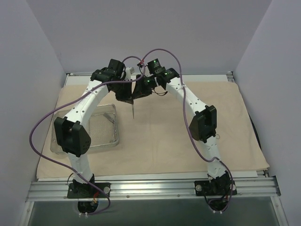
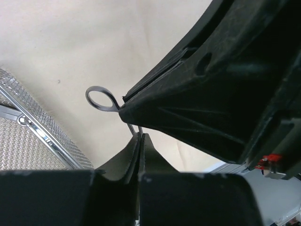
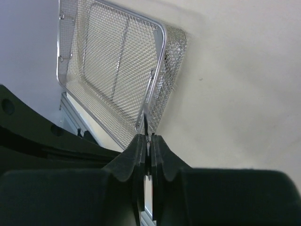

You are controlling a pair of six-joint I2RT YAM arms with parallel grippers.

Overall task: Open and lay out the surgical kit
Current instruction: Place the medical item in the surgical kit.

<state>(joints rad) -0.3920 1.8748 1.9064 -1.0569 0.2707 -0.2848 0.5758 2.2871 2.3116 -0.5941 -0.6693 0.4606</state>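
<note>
The beige cloth wrap (image 1: 188, 136) lies spread flat over the table. On its left part stands the silver wire-mesh tray (image 1: 89, 129), which also shows in the wrist views (image 2: 28, 141) (image 3: 117, 70). Both grippers meet above the cloth's back middle, holding one thin metal instrument (image 1: 133, 109) between them with its tip pointing down. My left gripper (image 2: 140, 136) is shut on its shafts, and a ring handle (image 2: 101, 99) sticks out beside the right gripper's black body. My right gripper (image 3: 149, 137) is shut on the same instrument (image 3: 147, 123).
Grey walls close in the table on the left, back and right. An aluminium rail (image 1: 155, 188) with both arm bases runs along the near edge. Purple cables (image 1: 42, 127) loop beside the left arm and over both wrists.
</note>
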